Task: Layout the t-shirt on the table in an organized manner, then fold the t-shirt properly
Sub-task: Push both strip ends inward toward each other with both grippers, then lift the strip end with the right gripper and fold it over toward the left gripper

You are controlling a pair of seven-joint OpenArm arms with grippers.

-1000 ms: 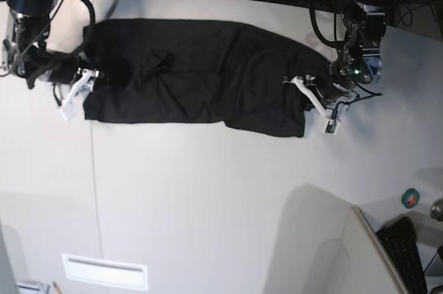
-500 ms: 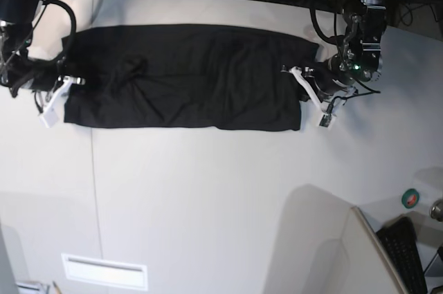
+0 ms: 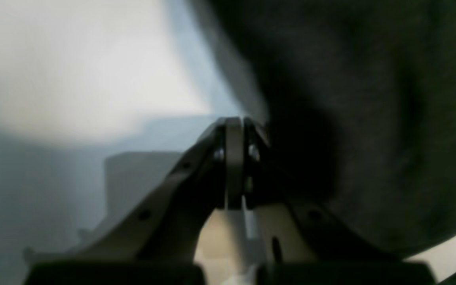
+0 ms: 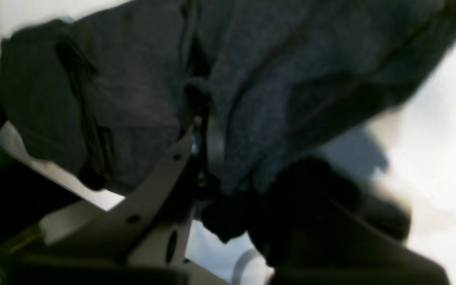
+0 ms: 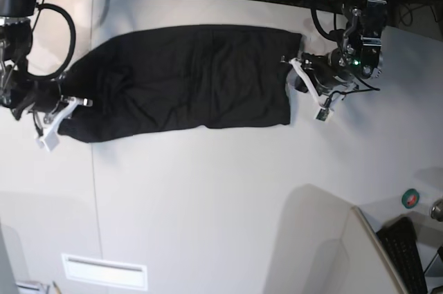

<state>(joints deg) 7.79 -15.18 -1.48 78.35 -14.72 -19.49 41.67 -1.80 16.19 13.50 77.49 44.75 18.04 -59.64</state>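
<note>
The t-shirt (image 5: pixel 180 76) lay stretched as a long black band across the far half of the table (image 5: pixel 221 190), running from about 9 o'clock to 3 o'clock in the base view. Its far edge was fairly straight and sat just inside the table's curved far rim; its near edge sagged toward the 9 o'clock end, where the cloth narrowed to a drawn corner. No print showed on the upper side.

The right gripper (image 5: pixel 59 115) sat at that narrowed corner, at roughly 9 o'clock, near the table's side edge. In its wrist view its jaws were nearly together with a bunched fold of the t-shirt (image 4: pixel 251 99) pinched between them.

The left gripper (image 5: pixel 304 79) was at the opposite end, about 2 o'clock, touching the short squared edge of the cloth. In its wrist view the left gripper (image 3: pixel 234 130) had its jaws pressed fully together, with the dark t-shirt (image 3: pixel 370 118) lying against one side; whether any cloth was caught between them could not be told from the blurred picture.

Toward 6 o'clock, the whole near half of the white tabletop stretched bare out to a thin dark seam line (image 5: pixel 95 197) on the 8 o'clock side.
</note>
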